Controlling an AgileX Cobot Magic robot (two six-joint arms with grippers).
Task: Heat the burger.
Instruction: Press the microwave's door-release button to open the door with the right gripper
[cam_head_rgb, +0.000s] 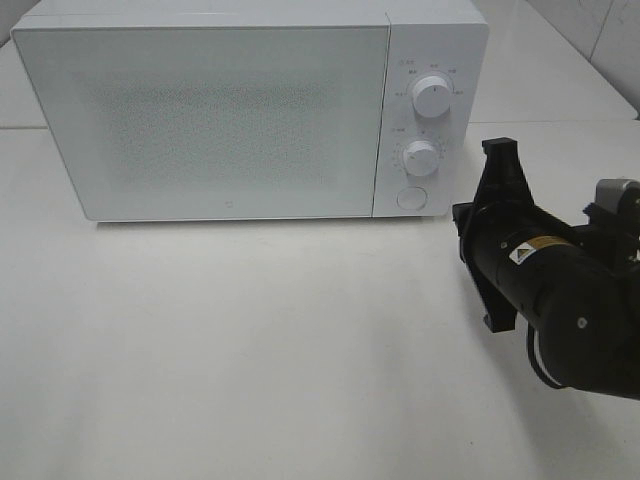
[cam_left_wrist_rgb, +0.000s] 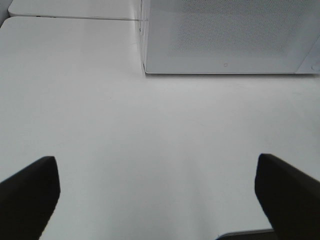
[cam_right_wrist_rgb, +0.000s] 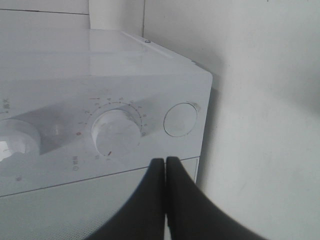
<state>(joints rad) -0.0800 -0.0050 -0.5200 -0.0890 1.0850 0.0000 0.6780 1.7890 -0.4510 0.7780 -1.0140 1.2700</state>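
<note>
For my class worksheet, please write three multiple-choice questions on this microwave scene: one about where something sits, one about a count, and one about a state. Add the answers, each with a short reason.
1. In the high view, on which side of the microwave's front is the control panel?
A. the left side
B. the right side
C. along the top

2. How many round dials sit above the round button?
A. one
B. two
C. four

3. What state is the right hand in?
A. shut
B. wide open
C. clamped on a cup

Answers:
1 B, the panel fills the right end of the front.
2 B, an upper dial and a lower dial are all that show.
3 A, its fingers touch with nothing between them.
</note>
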